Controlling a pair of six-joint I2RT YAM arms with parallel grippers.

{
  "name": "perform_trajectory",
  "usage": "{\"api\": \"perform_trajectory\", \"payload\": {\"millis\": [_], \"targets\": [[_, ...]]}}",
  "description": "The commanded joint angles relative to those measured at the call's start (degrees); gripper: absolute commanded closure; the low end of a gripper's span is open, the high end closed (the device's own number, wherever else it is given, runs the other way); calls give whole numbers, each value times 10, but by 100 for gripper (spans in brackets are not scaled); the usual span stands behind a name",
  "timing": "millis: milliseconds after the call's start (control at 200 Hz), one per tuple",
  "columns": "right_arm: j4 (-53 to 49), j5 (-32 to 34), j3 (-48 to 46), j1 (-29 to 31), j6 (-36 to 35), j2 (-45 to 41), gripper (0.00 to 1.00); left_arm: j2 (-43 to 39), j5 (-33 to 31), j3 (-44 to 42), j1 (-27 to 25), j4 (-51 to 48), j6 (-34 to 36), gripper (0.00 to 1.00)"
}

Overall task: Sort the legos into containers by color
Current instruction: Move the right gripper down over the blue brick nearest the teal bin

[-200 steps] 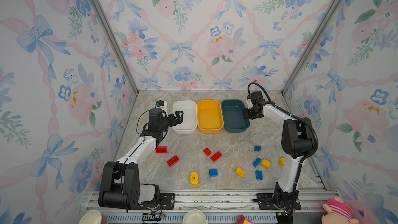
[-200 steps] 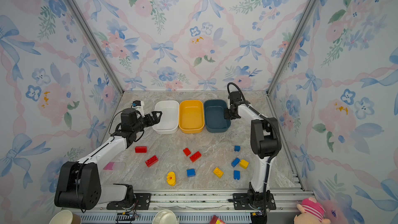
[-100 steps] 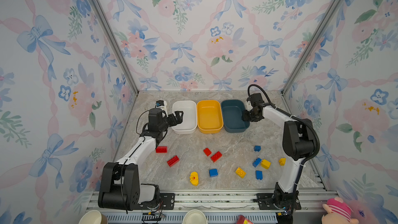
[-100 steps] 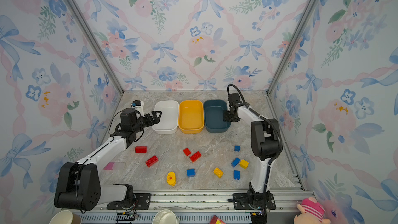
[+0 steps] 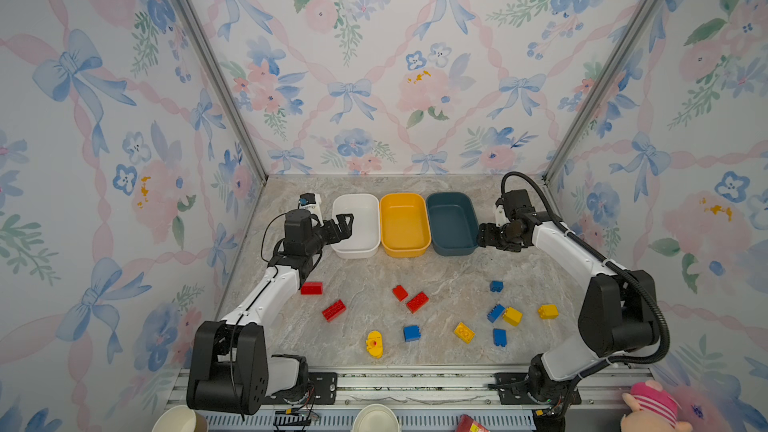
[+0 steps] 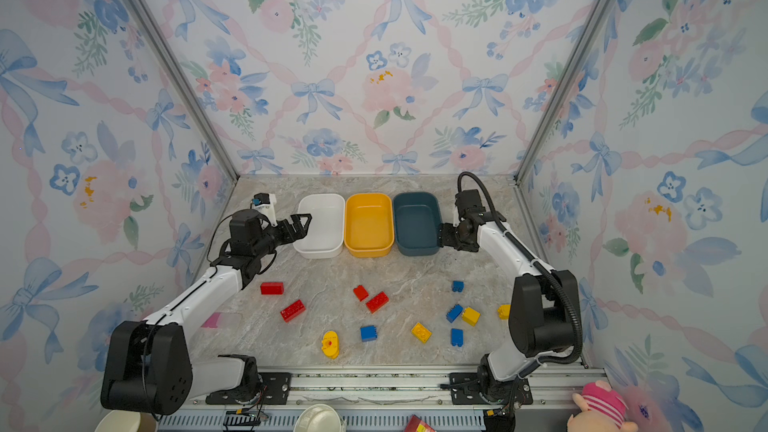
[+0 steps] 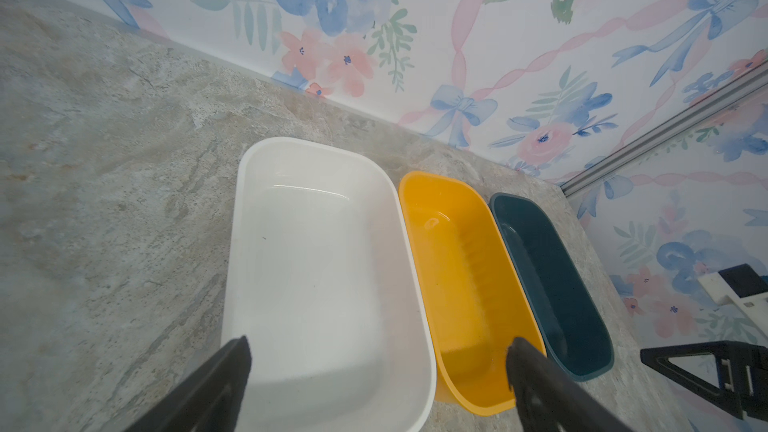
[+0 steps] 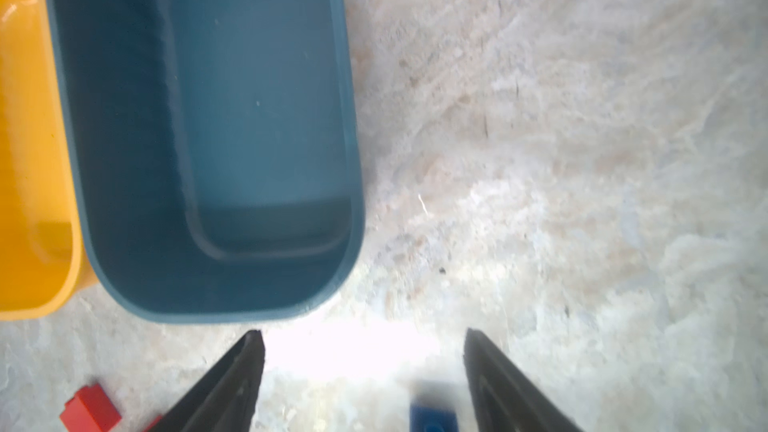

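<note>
Soft, even light is filling both top views, and only faint shadows are lying on the table (image 5: 449, 280). In the right wrist view glare is bleaching the table between the tips of the right claw (image 8: 362, 332), and blur is smearing the blue brick (image 8: 434, 409) and the rim of the teal tub (image 8: 353, 201). The left wrist view is rendering sharp, a soft shadow falling across the white tub (image 7: 239, 201).

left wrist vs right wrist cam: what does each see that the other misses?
Left wrist only: the white tub, empty, and the flowered wall behind the tubs. Right wrist only: a red brick and a blurred blue brick lying on the table. Both: the yellow tub and the teal tub, side by side and empty, plus the marbled table.
</note>
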Motion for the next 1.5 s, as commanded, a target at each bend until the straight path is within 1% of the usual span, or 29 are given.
{"api": "perform_trajectory", "payload": {"millis": [0, 135, 310, 545, 840, 1100, 1300, 1380, 1495], "targets": [[-47, 8, -49, -5, 20, -46, 20, -24, 12, -19, -1, 4, 5, 2], [-52, 8, -98, -11, 29, -84, 19, -44, 17, -51, -1, 2, -3, 2], [-27, -18, -146, -24, 45, -87, 18, -66, 17, -68, -1, 1, -14, 2], [-13, -9, -150, -22, 36, -56, 19, -79, 12, -75, -1, -4, -15, 2], [-16, 44, -160, 6, 26, -46, 23, -68, 23, -76, -6, -5, -22, 2], [-1, 49, -170, 20, 23, -24, 26, -58, 27, -76, -7, -3, -25, 2], [-2, 52, -170, 20, 20, -18, 33, -55, 27, -81, -11, 1, -30, 2], [-7, 56, -169, 20, 19, -14, 39, -54, 28, -81, -11, 3, -31, 2], [-9, 59, -170, 21, 19, -12, 43, -52, 28, -81, -11, 4, -32, 2]]}}
